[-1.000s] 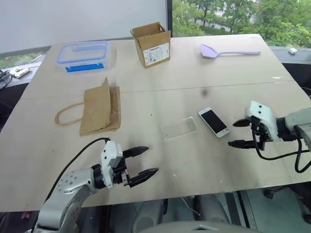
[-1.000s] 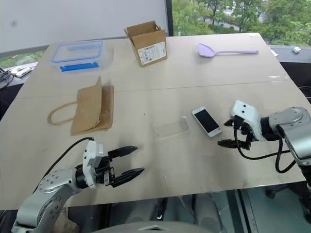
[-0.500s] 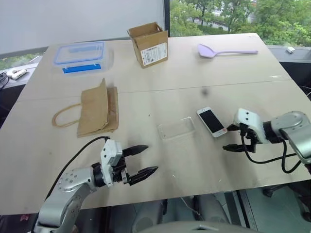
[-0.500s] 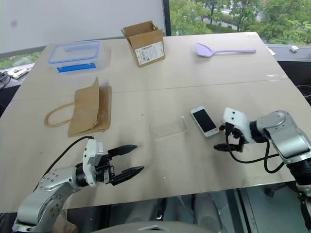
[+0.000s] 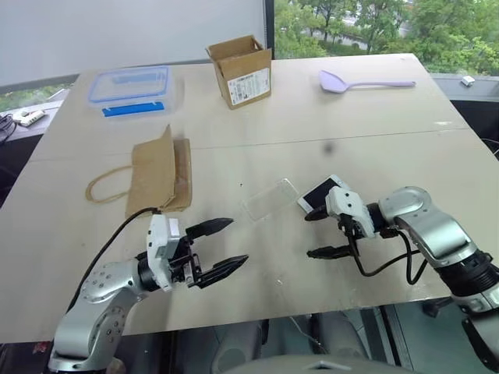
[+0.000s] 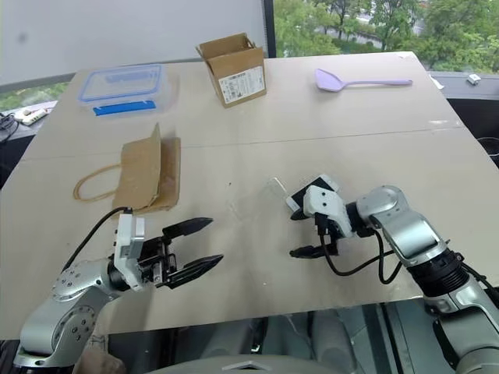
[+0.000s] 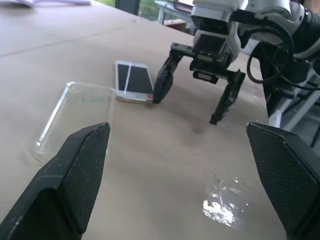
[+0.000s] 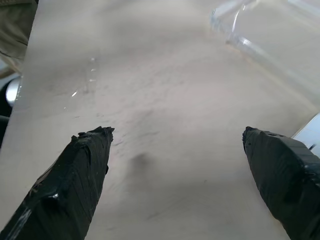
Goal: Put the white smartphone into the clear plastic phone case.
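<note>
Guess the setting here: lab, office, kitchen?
Probably an office or lab test bench, not a kitchen: a big plain table by a window onto trees, with unrelated props laid out, such as a cardboard box, paper bag and lilac spatula.

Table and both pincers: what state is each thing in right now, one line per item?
white smartphone: flat, screen up, touched by one right finger, not in the case.
clear plastic phone case: empty, beside the phone.
left pincer: open, holding nothing.
right pincer: open, one finger at the phone's end.
cardboard box: flaps open.
food container: blue lid on.
paper bag: lying flat.
purple spatula: lying flat.
</note>
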